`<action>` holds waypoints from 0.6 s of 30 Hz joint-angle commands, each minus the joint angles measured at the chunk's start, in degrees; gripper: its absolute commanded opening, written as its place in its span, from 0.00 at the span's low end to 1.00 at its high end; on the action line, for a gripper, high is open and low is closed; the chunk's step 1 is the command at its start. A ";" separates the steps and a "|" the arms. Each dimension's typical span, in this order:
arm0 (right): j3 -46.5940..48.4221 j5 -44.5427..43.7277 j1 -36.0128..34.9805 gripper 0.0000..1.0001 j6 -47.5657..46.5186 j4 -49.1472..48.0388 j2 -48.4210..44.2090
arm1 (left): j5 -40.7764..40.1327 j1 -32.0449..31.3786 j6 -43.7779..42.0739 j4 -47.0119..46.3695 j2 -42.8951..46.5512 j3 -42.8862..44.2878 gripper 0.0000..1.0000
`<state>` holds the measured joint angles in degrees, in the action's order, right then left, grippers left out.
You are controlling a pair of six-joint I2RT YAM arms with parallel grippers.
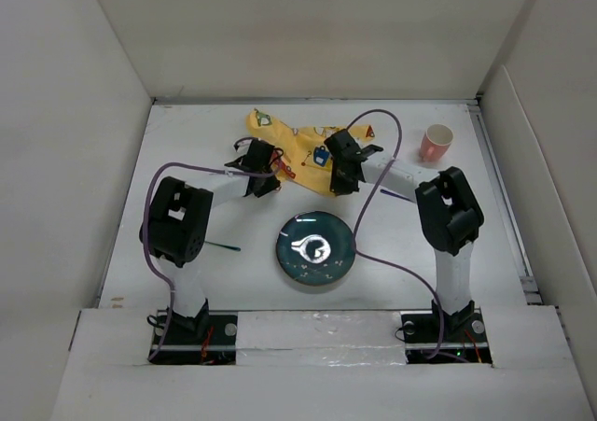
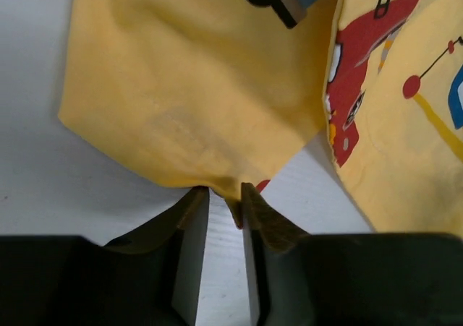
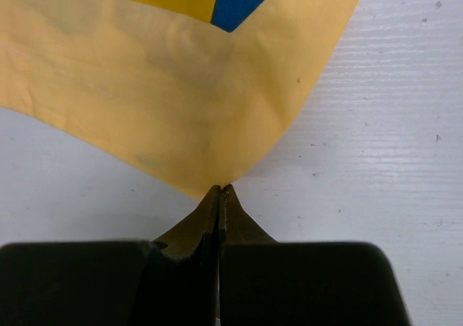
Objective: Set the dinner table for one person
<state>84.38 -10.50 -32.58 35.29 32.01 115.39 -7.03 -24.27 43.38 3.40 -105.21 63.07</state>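
Table (image 1: 252, 276) under everything, filling the top view, shut in by cream walls at left, far side and right. Open white room along the left side and at the near right. At the far middle, a crumpled yellow cloth (image 1: 300, 148). Nearer the arms and apart from it, a dark plate (image 1: 315, 247). At the far right, well apart, a pink cup (image 1: 435, 143).

Both arms bent at the elbow, forearms reaching inward to the cloth's near edge from either side. Left gripper (image 2: 226, 194) low over the table, jaws narrowed but not meeting, a cloth corner between the tips, not yet pinched. Right gripper (image 3: 221, 190) clenched on another corner, fingers pressed together, cloth drawn to a point there.

Only from above: plate, cup, a thin stick (image 1: 224, 246) by the left arm, a second stick (image 1: 396, 195) by the right forearm. Only from the wrists: the right pinch and the left jaws closing on the cloth up close, and a red car print (image 2: 365, 51) just right of the left gripper.
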 commanded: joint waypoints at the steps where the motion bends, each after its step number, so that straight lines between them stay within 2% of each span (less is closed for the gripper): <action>1: -0.18 0.48 0.67 0.00 -1.27 -3.27 -4.39 | -2.64 -0.16 -0.75 4.59 -3.33 2.67 0.20; 2: 0.17 0.83 1.37 0.00 -1.45 -3.18 -4.47 | -3.08 -0.16 -1.01 5.21 -3.60 3.02 0.16; 3: 0.43 0.92 1.38 0.00 -1.62 -3.09 -4.56 | -3.78 -0.16 -1.27 5.39 -3.77 2.94 0.04; 4: 0.52 1.10 1.38 0.00 -1.80 -3.18 -4.74 | -3.96 -0.68 -1.36 5.48 -3.78 2.85 0.00; 9: 0.70 1.45 2.95 0.00 -2.76 -3.01 -6.84 | -4.83 -0.69 -2.77 6.35 1.31 2.76 0.00; 11: 0.61 0.66 3.48 0.00 -3.38 -2.48 -10.35 | -5.63 -0.69 -4.78 7.75 4.73 4.25 0.00; 14: 0.96 -0.04 5.33 0.00 -4.96 -1.69 -17.18 | -6.33 0.80 -8.11 9.16 15.87 7.66 0.00; 18: 4.21 -1.71 8.40 0.00 -7.33 1.21 -26.17 | -8.00 4.74 -10.94 11.71 25.04 13.73 0.00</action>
<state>84.62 -9.50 -26.39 30.98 32.29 97.93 -11.44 -22.70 36.29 14.41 -90.65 69.89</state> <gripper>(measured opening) 0.010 0.007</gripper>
